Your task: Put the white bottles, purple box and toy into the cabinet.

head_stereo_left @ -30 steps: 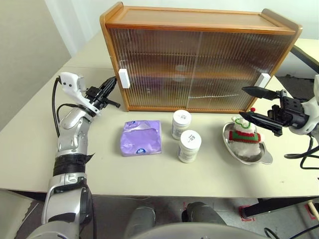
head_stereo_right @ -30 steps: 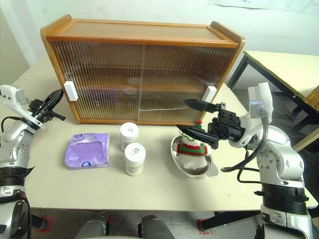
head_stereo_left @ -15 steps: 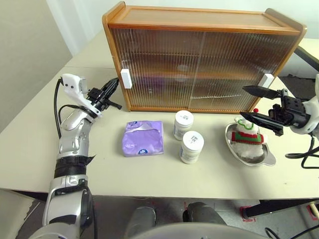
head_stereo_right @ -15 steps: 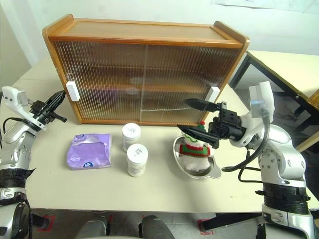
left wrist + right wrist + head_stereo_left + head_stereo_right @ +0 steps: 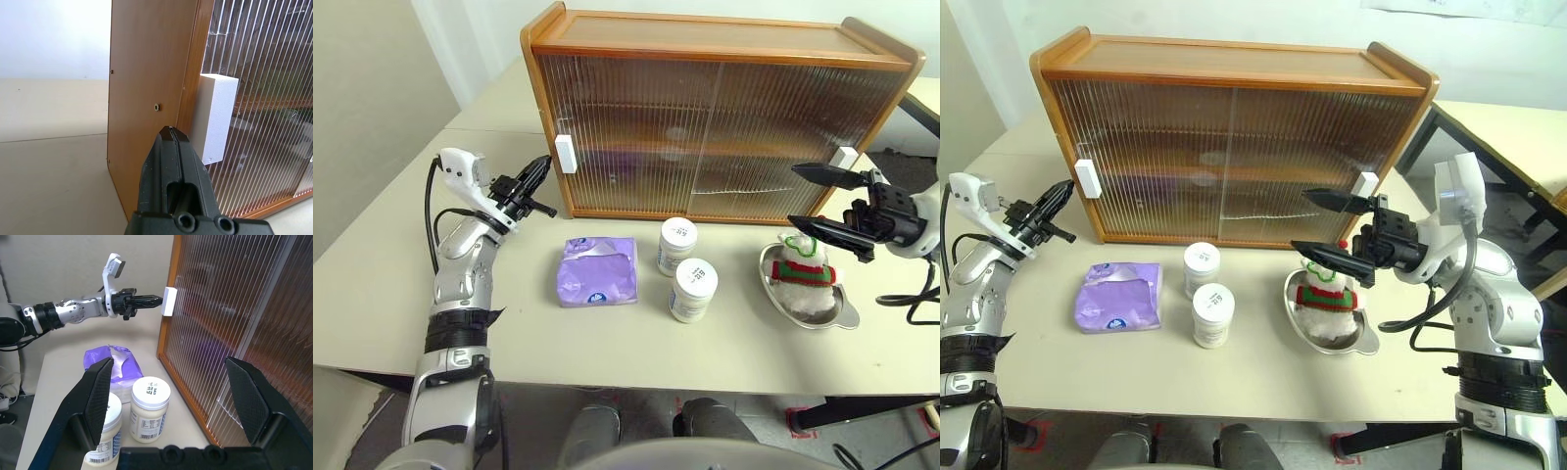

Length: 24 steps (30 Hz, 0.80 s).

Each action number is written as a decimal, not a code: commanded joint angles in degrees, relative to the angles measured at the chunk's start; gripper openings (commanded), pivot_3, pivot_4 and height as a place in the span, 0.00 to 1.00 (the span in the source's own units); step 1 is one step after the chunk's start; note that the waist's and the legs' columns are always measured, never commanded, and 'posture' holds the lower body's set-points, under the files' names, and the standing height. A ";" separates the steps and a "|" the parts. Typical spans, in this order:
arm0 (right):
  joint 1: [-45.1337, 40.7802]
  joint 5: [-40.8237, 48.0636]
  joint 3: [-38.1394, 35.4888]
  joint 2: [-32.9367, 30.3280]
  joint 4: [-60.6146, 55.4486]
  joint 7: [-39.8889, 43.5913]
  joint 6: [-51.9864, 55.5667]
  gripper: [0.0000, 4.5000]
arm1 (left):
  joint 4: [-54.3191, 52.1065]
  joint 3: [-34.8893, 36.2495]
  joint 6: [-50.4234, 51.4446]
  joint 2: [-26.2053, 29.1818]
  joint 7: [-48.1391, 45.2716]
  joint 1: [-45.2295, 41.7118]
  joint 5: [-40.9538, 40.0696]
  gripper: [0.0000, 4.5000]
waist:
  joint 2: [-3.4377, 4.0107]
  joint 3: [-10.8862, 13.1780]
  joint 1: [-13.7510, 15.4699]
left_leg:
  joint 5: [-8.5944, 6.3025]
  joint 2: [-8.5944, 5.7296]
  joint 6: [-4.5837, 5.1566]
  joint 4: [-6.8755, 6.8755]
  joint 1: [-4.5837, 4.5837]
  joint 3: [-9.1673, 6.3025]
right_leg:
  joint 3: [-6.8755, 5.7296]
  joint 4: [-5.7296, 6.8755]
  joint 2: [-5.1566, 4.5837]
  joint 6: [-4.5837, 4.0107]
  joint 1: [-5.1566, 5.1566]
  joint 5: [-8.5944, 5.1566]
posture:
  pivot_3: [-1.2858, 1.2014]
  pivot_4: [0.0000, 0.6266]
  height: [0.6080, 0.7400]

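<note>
Cabinet point(image 5: 724, 117) doors closed, ribbed panels blurring shelf contents

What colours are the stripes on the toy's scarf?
Red and green, on the white plush toy lying in the metal dish; the right eye view shows it best.

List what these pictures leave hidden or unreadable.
- Contents of the cabinet: the ribbed doors blur whatever is inside, in both eye views.
- Label text on the white bottles: too small to read.
- Whether the left gripper touches the left handle: the tip sits right by it in the right wrist view, contact unclear.
- Top of the toy: the right gripper partly hides it.
</note>
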 commanded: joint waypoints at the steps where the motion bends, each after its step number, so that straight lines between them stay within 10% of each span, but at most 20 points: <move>1: -0.75 -0.37 0.13 -0.88 0.76 1.02 0.07 1.00 | -0.32 -3.57 0.36 -1.32 -2.39 0.68 0.65 0.00 | 0.00 0.00 0.09 | 0.00 0.00 0.00 0.00 0.00 0.00 | 0.00 0.00 0.00 0.00 0.00 0.00 | 0.47 0.00 1.00; 24: -0.27 0.62 -0.35 -1.31 -0.70 1.15 1.73 1.00 | 0.18 -5.48 0.86 -1.69 -3.30 -1.03 1.13 0.00 | 0.01 0.00 -1.90 | 0.03 0.05 0.01 0.09 0.14 0.07 | 0.00 0.12 0.05 0.41 0.05 -0.15 | 0.46 0.00 1.00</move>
